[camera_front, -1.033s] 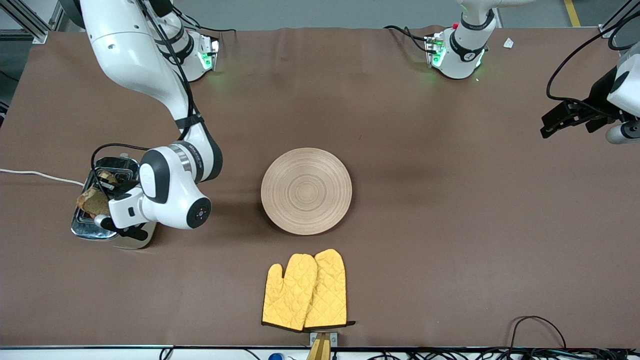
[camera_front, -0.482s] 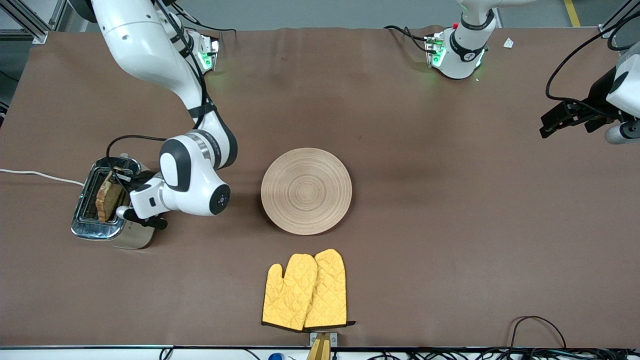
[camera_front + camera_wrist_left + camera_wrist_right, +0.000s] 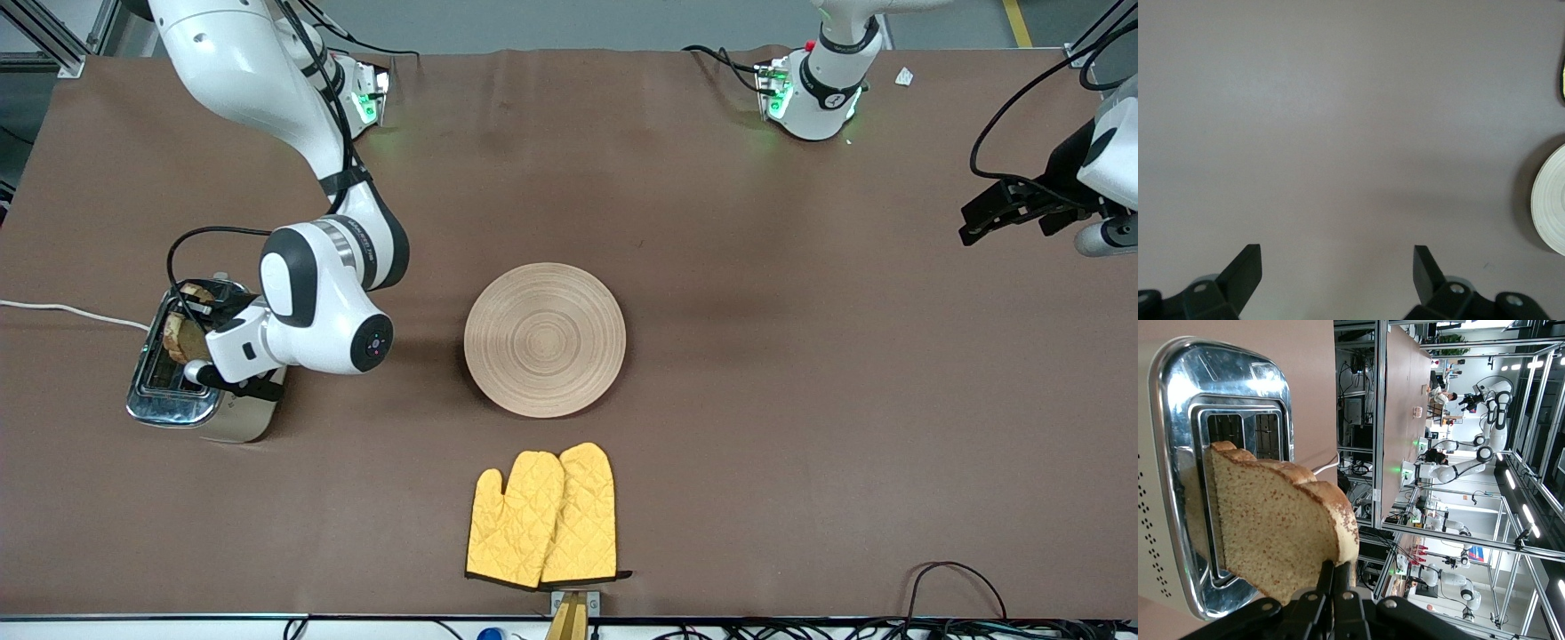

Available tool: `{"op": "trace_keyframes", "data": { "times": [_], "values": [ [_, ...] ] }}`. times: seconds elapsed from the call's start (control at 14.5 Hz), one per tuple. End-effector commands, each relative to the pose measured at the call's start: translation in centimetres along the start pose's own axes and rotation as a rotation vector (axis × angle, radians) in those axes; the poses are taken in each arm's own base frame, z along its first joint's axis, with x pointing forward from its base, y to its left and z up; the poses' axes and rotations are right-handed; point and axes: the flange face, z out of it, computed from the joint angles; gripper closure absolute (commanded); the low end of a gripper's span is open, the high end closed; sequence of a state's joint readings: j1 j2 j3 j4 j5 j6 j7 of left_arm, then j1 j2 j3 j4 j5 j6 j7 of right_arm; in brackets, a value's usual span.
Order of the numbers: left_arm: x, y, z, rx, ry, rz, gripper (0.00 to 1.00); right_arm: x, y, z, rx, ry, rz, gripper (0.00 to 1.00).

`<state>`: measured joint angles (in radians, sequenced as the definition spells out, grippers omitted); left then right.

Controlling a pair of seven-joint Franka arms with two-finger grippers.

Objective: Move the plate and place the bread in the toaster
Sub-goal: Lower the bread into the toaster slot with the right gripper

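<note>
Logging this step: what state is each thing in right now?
bread: pinched by the right gripper, its lower edge in a slot of the toaster.
toaster: upright, the bread's edge in one slot, the other empty.
plate: flat, empty, mid-table.
oven mitts: flat, side by side.
left gripper: open, empty, waiting.

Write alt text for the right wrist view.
The right hand, shut on the bread, holds the slice partly in one of the two slots in the chrome top of the toaster. The brown table and a lab with other robot arms show past it.
</note>
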<state>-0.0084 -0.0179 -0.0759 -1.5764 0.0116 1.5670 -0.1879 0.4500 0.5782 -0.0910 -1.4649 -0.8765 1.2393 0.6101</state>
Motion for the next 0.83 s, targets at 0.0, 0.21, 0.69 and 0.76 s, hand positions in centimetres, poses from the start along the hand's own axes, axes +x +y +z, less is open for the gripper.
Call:
{"op": "trace_keyframes", "data": {
  "times": [0.0, 0.21, 0.69, 0.76],
  "values": [
    [-0.2, -0.1, -0.1, -0.013, -0.008, 0.013, 0.0, 0.6, 0.5, 1.4, 0.026, 0.017, -0.01, 0.98],
    [-0.1, -0.2, 0.0, -0.013, -0.009, 0.012, 0.0, 1.8, 0.7, 2.7, 0.05, 0.024, 0.002, 0.97],
    [-0.1, 0.0, 0.0, -0.013, -0.009, 0.015, 0.0, 2.9, 0.3, 3.2, 0.071, 0.037, 0.008, 0.06],
    [-0.1, 0.0, 0.0, -0.013, -0.009, 0.015, 0.0, 3.2, 1.0, 2.6, 0.101, 0.038, 0.015, 0.0]
  ]
}}
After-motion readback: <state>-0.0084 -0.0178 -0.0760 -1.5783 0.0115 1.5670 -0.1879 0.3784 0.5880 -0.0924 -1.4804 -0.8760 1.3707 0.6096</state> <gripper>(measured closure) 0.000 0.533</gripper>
